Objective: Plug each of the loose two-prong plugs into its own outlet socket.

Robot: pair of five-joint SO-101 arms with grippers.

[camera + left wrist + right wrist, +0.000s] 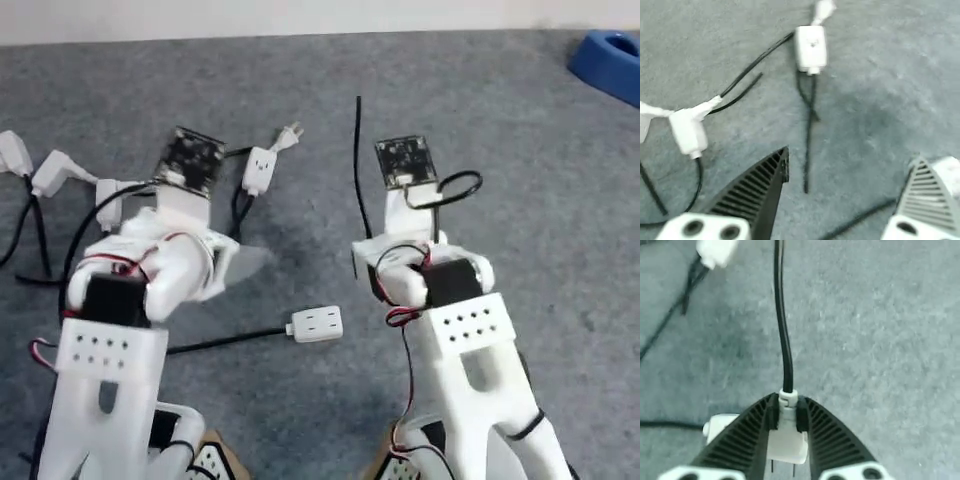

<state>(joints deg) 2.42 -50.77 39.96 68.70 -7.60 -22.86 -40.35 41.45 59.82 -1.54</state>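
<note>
Grey carpet [540, 220] seen from above, far edge along a pale wall. At the near edge, two white arms side by side. Between the arms, one white socket [316, 323] lying flat on a black lead.

Right of the socket: a broad stretch of carpet out to the side edge, with one blue rim [612, 52] at the far corner. Left of the socket and beyond it: carpet crossed by several black leads.

Just right of the socket, the right gripper [786, 402], fingers clamped on one white plug [787, 442]. Two thin prongs bare, pointing back toward the wrist, just beside the socket and not in it. From the plug, one black cable [781, 315] running straight away, beyond the socket.

Left of the socket, the left gripper [850, 170], fingers wide apart, nothing between them, above carpet and a lead.

Beyond the socket on that side, one white block [259, 170] with one small plug [290, 135] touching its far end. Farther left again, three white cord ends [55, 170] close together, near the left edge.
</note>
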